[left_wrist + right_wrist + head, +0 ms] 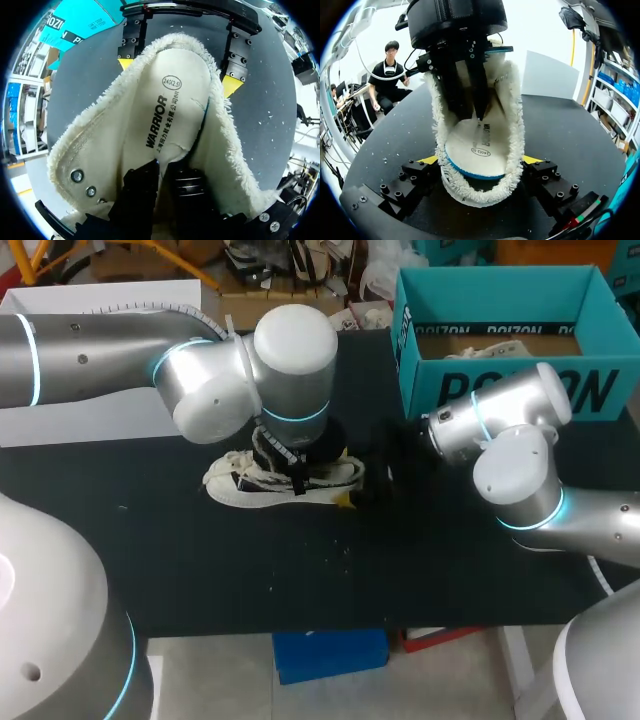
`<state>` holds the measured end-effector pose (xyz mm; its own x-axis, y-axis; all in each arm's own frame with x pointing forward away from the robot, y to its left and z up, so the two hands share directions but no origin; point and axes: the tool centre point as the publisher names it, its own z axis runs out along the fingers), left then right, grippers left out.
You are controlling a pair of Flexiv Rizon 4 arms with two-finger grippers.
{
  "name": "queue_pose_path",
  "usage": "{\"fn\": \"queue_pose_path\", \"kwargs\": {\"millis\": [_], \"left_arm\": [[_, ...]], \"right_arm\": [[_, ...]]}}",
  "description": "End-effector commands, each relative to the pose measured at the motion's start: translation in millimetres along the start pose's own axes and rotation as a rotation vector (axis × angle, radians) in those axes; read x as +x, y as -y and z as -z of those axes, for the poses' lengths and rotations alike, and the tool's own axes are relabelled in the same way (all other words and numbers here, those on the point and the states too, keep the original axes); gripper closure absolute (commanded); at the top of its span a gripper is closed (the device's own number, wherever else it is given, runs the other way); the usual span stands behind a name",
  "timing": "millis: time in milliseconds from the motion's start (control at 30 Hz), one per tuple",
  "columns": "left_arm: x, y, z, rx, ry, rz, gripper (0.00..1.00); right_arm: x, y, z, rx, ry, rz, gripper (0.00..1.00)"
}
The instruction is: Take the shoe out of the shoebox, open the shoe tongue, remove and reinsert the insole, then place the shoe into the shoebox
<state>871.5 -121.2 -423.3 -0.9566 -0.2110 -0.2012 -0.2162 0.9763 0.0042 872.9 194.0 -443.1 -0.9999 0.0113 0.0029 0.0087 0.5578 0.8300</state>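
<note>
A white fleece-lined shoe (250, 485) lies on the black table, its tongue spread open. My left gripper (161, 187) reaches down into it from above. Its black fingers (470, 85) stand close together, pinched on the printed insole (175, 115). The insole's heel end (470, 160) lies inside the back rim and shows its blue edge. My right gripper (480, 160) holds the shoe's heel. Its yellow tips (230, 86) press the fleece from both sides. The teal shoebox (590, 300) stands open at the back right.
A white board (100, 410) lies at the table's back left, under my left arm. My right arm's elbow (510, 465) sits just in front of the shoebox. Bare black tabletop (300, 570) stretches towards the front edge.
</note>
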Motion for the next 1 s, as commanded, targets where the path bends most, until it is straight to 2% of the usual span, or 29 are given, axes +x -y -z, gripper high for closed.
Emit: {"fn": "queue_pose_path", "kwargs": {"millis": [33, 267, 567, 867, 1000], "left_arm": [[-5.8, -5.1, 2.4, 0.035, -0.052, -0.05, 1.0], [5.5, -4.0, 29.8, 0.089, -0.082, -0.11, 1.0], [10.5, -5.8, 52.5, 0.13, -0.075, -0.113, 1.0], [14.2, -9.8, 58.5, 0.181, -0.077, -0.133, 1.0], [12.8, -4.1, 56.3, 0.216, -0.081, -0.144, 1.0]], "right_arm": [[2.5, 0.9, -1.7, 0.003, -0.001, 0.0, 1.0], [2.5, 0.9, -1.7, 0.003, -0.001, 0.0, 1.0], [2.5, 0.9, -1.7, 0.003, -0.001, 0.0, 1.0], [2.5, 0.9, -1.7, 0.003, -0.001, 0.0, 1.0], [2.5, 0.9, -1.7, 0.003, -0.001, 0.0, 1.0]]}}
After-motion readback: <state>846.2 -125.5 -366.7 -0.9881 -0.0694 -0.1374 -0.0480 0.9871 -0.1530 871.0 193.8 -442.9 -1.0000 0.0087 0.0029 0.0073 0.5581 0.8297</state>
